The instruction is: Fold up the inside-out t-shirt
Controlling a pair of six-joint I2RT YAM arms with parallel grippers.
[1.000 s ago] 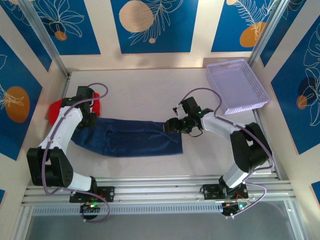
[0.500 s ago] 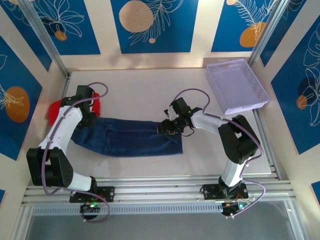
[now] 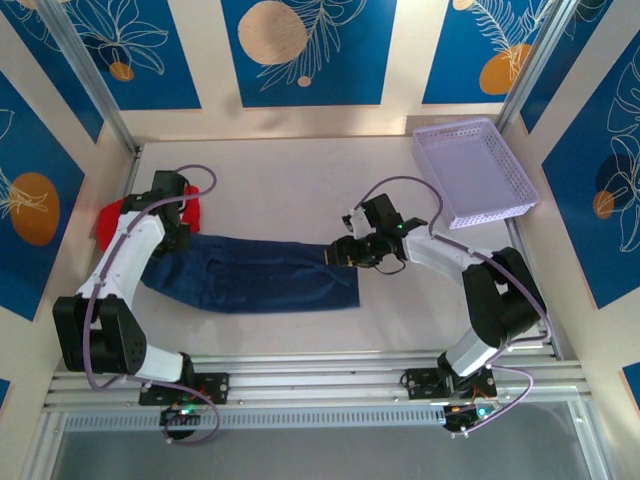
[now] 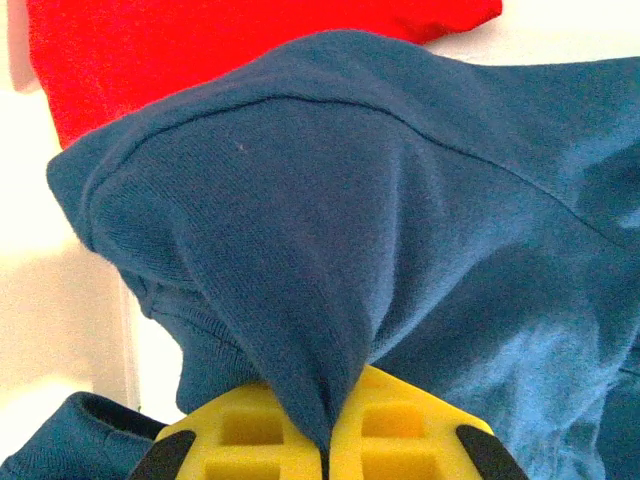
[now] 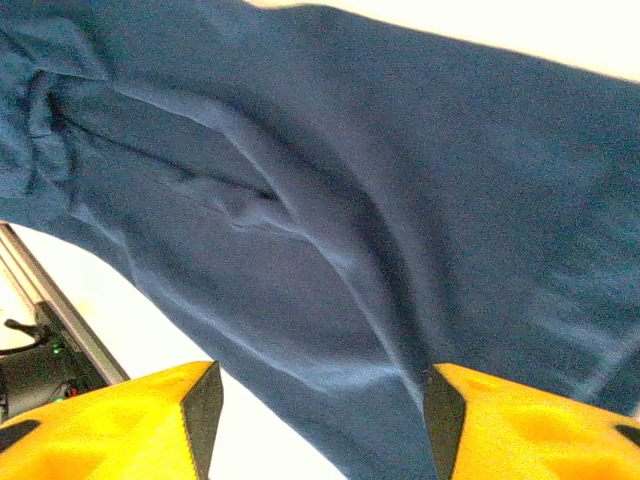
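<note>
- You see the inside-out t-shirt (image 3: 255,275) lying on the counter (image 3: 290,180) as one long navy band. It runs from the 9 o'clock side to a little past the middle, toward 3 o'clock.
- The left gripper (image 3: 180,238) is at the 9 o'clock end of this band. In the left wrist view its jaws are clenched on the shirt: the yellow pads (image 4: 400,435) are pressed together, and a pinched fold of navy cloth (image 4: 330,250) rises out from between them like a small tent.
- The red garment (image 3: 112,218) lies just beside this end, toward 10 o'clock. It touches the navy cloth or passes under it; which one, you cannot tell. In the left wrist view this red cloth (image 4: 200,50) shows at 12 o'clock, behind the navy fold.
- The right gripper (image 3: 338,252) is at the 3 o'clock end of the shirt, over the cloth edge. Its jaws are released: in the right wrist view the two yellow fingers (image 5: 150,420) stand well apart, with navy cloth (image 5: 330,200) spread below them and not pinched between them.
- That cloth has some long soft creases, and it bunches a little toward 10 o'clock of that view.
- A pale purple basket (image 3: 470,165) stands at the 1 o'clock corner of the counter, well apart from the shirt.
</note>
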